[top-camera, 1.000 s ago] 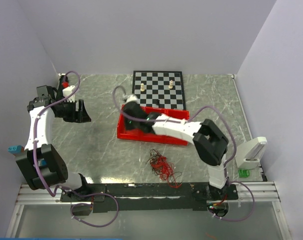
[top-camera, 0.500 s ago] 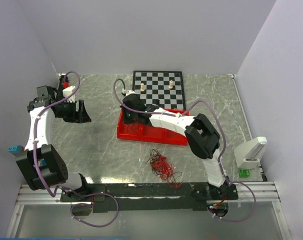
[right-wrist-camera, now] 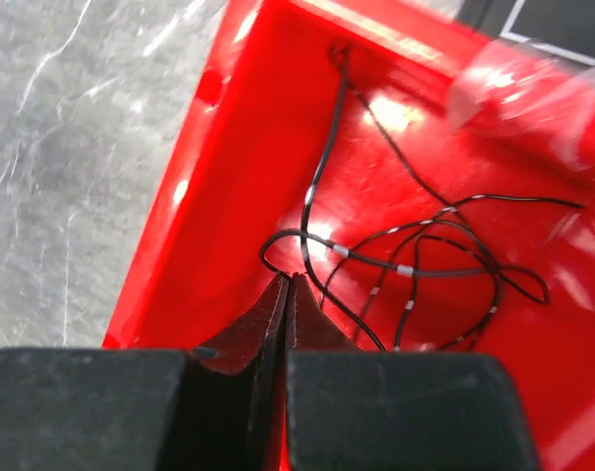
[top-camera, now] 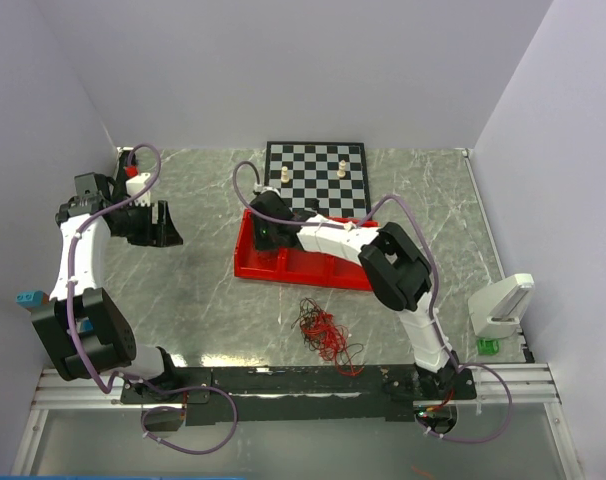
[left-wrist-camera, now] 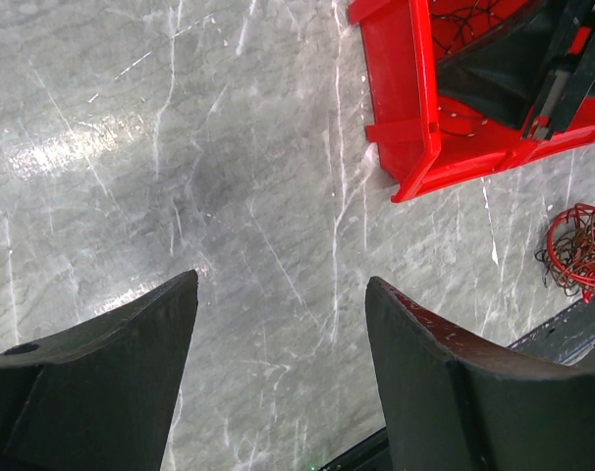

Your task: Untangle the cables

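Two cable spots: bundle (top-camera: 324, 335) on counter (top-camera: 203, 290) near bases, dark wire (right-wrist-camera: 415, 270) in red tray (right-wrist-camera: 204, 206); right pincer (right-wrist-camera: 288, 280) shifted deeper into tray, pressed together at wire loop; left pincer (left-wrist-camera: 278, 299) unmoved, spread. Sorting judged underway.

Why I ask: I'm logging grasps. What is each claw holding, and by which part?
Left claw is open, holding nothing. Right claw is shut at a loop of the black cable in the red tray; whether it pinches that loop cannot be told.
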You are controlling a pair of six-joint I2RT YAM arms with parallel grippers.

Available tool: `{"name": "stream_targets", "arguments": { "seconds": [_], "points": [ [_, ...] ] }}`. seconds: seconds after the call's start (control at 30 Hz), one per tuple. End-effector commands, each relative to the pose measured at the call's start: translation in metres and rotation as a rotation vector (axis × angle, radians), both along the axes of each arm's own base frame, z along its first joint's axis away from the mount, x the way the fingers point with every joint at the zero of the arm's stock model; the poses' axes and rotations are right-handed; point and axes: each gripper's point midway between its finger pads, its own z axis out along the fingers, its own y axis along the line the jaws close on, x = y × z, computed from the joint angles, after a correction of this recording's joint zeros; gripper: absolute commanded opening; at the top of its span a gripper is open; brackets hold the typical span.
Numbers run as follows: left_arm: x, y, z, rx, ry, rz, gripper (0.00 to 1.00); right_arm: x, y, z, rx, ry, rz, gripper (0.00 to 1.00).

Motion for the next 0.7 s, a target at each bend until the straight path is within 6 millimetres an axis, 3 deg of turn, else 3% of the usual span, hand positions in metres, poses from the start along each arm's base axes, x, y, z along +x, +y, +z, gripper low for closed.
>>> {"name": "stream_targets", "arguments": {
  "seconds": [0.0,0.1,0.23,0.3,0.47,0.67],
  "points": [
    [0.006,-0.001,0.01,-0.011,-0.053,-0.003,0.74,0.01,-0.001,0.007,-0.011,-0.009,-0.028,0.05],
    [0.008,-0.002,0.016,-0.021,-0.06,0.001,0.75,0.012,0.0,0.008,-0.042,0.002,-0.048,0.31],
    [0.01,-0.002,0.025,-0.026,-0.079,0.013,0.76,0.008,-0.002,0.001,-0.065,0.018,-0.061,0.45],
    [0.009,-0.004,0.027,-0.036,-0.075,0.009,0.76,0.004,0.0,0.012,-0.063,0.008,-0.056,0.47],
    [0.01,-0.002,0.022,-0.037,-0.038,0.005,0.76,-0.008,-0.001,0.061,-0.032,-0.078,-0.033,0.52],
    [0.009,-0.003,0.025,-0.036,-0.047,-0.004,0.76,-0.022,-0.014,0.093,-0.002,-0.086,-0.031,0.51]
  ]
}}
